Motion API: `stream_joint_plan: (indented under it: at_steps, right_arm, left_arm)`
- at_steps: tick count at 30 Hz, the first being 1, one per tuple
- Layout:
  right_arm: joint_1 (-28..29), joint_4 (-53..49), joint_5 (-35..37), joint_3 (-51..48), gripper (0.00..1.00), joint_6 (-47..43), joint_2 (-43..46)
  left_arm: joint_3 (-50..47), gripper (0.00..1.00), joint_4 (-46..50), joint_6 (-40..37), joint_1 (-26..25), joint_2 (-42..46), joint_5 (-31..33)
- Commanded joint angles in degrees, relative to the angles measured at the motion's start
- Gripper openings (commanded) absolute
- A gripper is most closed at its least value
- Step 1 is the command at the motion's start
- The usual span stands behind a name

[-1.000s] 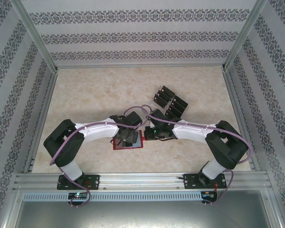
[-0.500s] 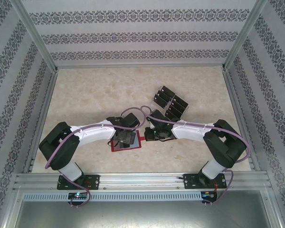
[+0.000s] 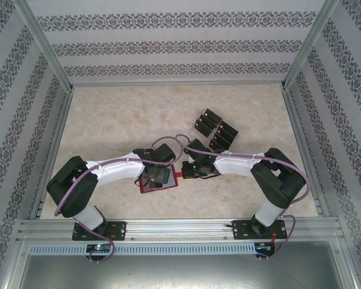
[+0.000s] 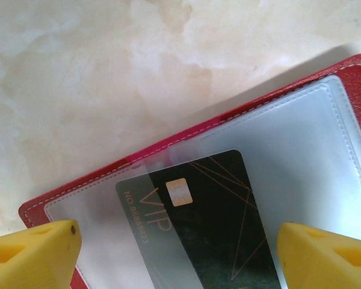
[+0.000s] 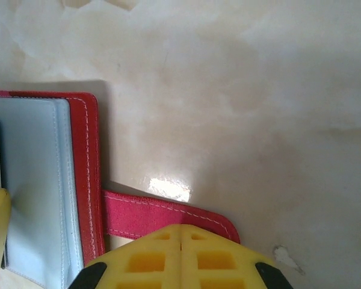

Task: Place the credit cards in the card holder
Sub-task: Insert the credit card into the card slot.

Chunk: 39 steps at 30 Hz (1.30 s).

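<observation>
My left gripper (image 4: 177, 241) spread, straddling black VIP credit card (image 4: 198, 223) half inside clear pocket (image 4: 301, 156) of dark-red leather-look card holder (image 4: 271, 101). My right gripper (image 5: 180, 241) pressed together on its snap tab (image 5: 162, 214), possibly pinching. Risk: skewed push jams card; holder slides.

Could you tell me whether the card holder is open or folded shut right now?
Open: the card holder lies spread flat on the table, pale inner pockets facing up, snap tab out sideways.
</observation>
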State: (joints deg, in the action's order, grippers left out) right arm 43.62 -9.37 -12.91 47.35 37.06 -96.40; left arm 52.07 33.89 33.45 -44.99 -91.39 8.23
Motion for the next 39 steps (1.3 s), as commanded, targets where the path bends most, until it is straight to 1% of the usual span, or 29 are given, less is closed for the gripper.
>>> stream_joint_plan:
  at_steps: [1, 14, 18, 22, 28, 33, 39]
  right_arm:
    - [-0.7, -1.7, 1.8, -1.7, 0.0, -0.8, -2.7]
    - [-2.2, -2.6, 2.5, -3.1, 0.0, -0.8, -2.3]
    - [-2.3, -2.4, 2.3, -3.1, 0.0, -0.8, -2.5]
    - [-2.2, -2.3, 2.3, -3.1, 0.0, -0.8, -2.6]
    - [-2.3, -2.4, 2.4, -3.1, 0.0, -0.7, -2.7]
    - [-2.3, -2.4, 2.5, -3.2, 0.0, -0.6, -2.6]
    - [-2.3, -2.7, 2.7, -3.1, 0.0, -0.6, -2.5]
  left_arm:
    - [-0.8, 0.85, 2.6, 0.5, 0.4, 1.7, 1.6]
    - [-4.0, 0.86, 4.3, 0.6, 2.5, 4.4, 3.1]
    - [-3.9, 0.86, 2.5, 0.3, 2.7, 5.8, 2.0]
    - [-1.5, 0.86, 1.2, -0.5, 2.7, 7.1, 0.9]
    - [1.9, 0.86, 0.0, -1.5, 2.7, 2.4, -0.8]
    - [2.0, 0.86, -1.5, -1.3, 2.7, -0.9, -1.1]
    - [1.3, 0.86, -1.3, -1.3, 2.7, -2.4, -0.3]
